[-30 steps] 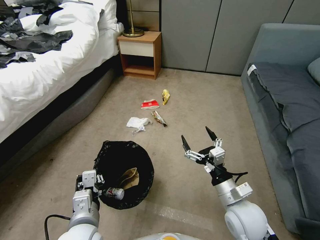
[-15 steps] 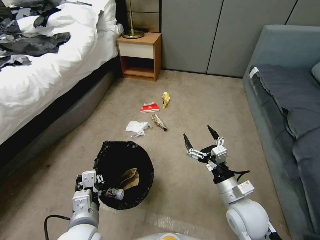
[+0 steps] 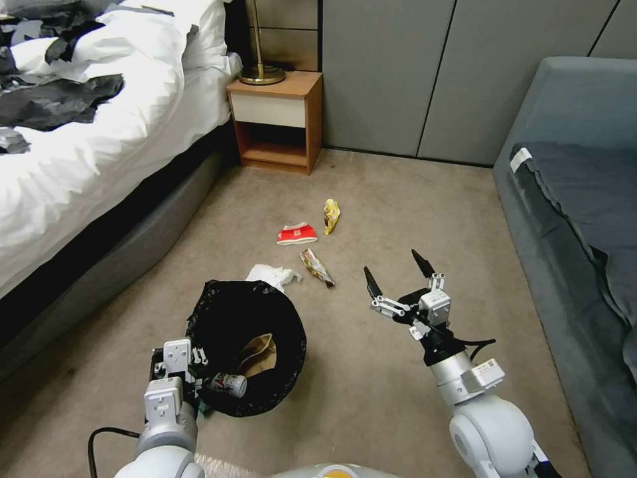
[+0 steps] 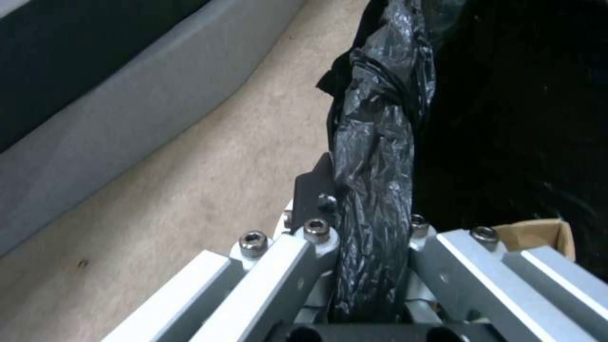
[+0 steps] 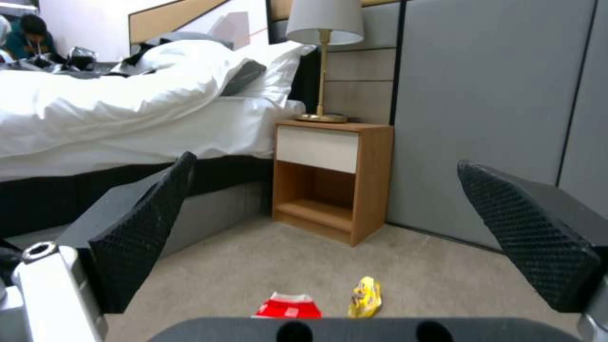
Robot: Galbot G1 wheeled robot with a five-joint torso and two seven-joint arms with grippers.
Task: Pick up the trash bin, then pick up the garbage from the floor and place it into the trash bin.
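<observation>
**Bin held on the left, four bits of litter on the carpet**

I see the big white bed (image 3: 99,153) on my left and the grey-blue sofa (image 3: 570,219) on my right. The beige carpet floor (image 3: 411,199) lies between them. A small wooden bedside table (image 3: 277,119) stands by the wall, with a brass lamp (image 5: 323,61) on top.

My left gripper (image 4: 364,247) is low and close to me. It is clamped on the rim of the small round trash bin with the black plastic bag liner (image 3: 245,345). The bunched black bag sits pinched between the fingers. A brown paper bag (image 3: 259,353) lies inside the bin, and a small white drink can (image 3: 229,384) lies at its near rim.

My right gripper (image 3: 397,275) hangs in the air above the carpet, just to the right of the bin. Its two black fingers (image 5: 142,237) are spread wide with nothing between them.

The garbage lies on the floor past the bin. A crumpled white tissue (image 3: 272,274) is just beside the bin's far rim. A dark wrapper (image 3: 317,267) lies near it. Farther off are a red-and-white packet (image 3: 296,234) and a yellow snack wrapper (image 3: 331,215), close together.
</observation>
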